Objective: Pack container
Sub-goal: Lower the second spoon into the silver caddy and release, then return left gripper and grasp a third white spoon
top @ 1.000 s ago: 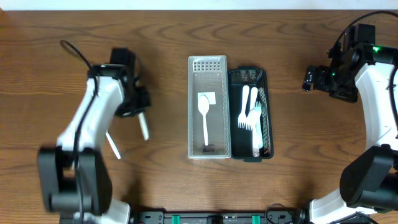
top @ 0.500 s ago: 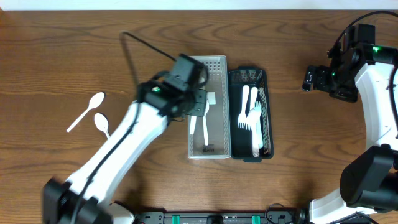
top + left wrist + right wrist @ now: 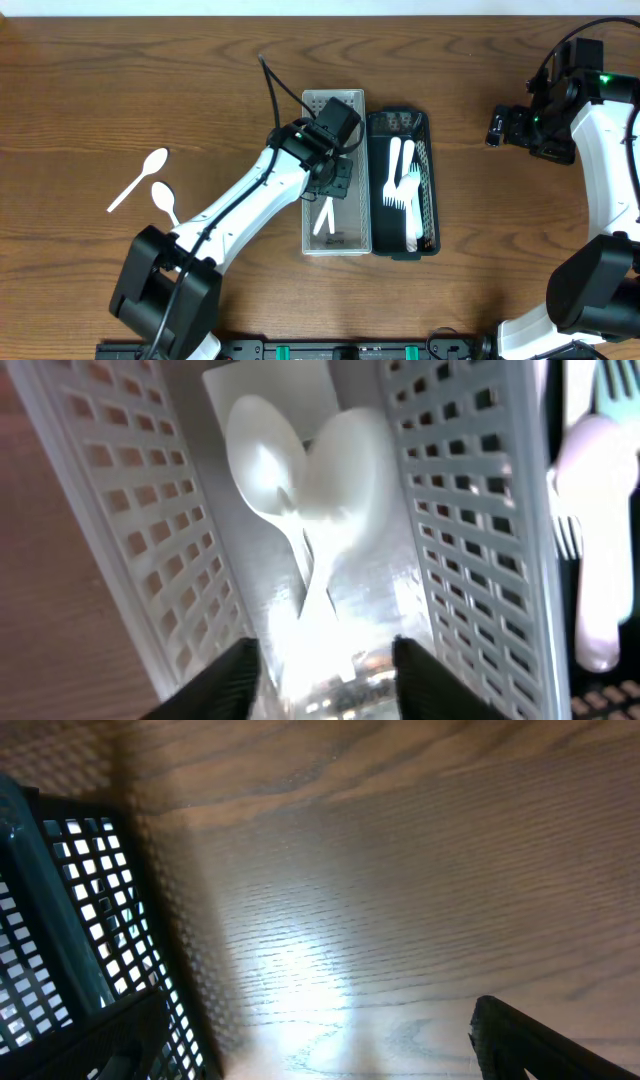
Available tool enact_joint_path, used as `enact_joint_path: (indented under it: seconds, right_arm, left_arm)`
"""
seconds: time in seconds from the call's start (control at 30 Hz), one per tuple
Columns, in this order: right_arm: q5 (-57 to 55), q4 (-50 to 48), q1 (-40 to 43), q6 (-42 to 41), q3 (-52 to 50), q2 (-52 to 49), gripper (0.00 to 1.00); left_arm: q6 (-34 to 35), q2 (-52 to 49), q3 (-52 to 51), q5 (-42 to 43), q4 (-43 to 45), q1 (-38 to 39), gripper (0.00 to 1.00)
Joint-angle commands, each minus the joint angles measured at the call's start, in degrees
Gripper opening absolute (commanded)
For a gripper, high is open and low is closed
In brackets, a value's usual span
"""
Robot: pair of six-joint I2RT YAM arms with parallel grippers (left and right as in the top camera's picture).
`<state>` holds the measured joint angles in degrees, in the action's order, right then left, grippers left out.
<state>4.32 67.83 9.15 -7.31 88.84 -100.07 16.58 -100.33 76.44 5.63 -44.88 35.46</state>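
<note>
Spoon drops towards another in tray (image 3: 452, 510) beyond parted left jaws.

The left gripper (image 3: 325, 678) hangs over the white slotted tray (image 3: 135, 540), its dark fingers (image 3: 232, 672) spread apart with nothing gripped between them; on the tray floor lies a white spoon (image 3: 262, 455) and above it falls a second spoon (image 3: 348, 470), bowls side by side, handles crossing lower down; a pale label (image 3: 270, 380) sits under the bowls; white forks (image 3: 590, 500) show, blurred, beyond the tray's wall.
</note>
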Motion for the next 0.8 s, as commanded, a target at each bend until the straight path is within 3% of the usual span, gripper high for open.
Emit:
enact_joint_path:
  seconds: [0.0,0.23,0.43,0.57,0.77]
  right_arm:
    - [0.22,-0.11,-0.37,0.61,-0.20,-0.07,0.99]
    - [0.22,-0.09,-0.37,2.43,-0.22,-0.07,0.99]
    - [0.20,0.37,-0.37,4.68,-0.37,-0.07,0.99]
    - [0.20,0.37,-0.37,4.68,-0.37,-0.07,0.99]
    - [0.22,-0.15,-0.37,4.63,-0.37,-0.07,0.99]
  left_arm:
    - [-2.16,4.26,2.49,-2.43,-1.31,-0.09,0.60]
    - [-1.57,14.73,3.72,-10.82,-7.50,-3.02,0.93]
    - [0.13,21.31,3.72,-10.84,-15.65,-15.21,1.00]
    - [0.44,22.56,3.67,-10.58,-18.45,-26.67,0.98]
    - [6.73,21.92,0.59,-6.03,-18.69,-41.20,0.98]
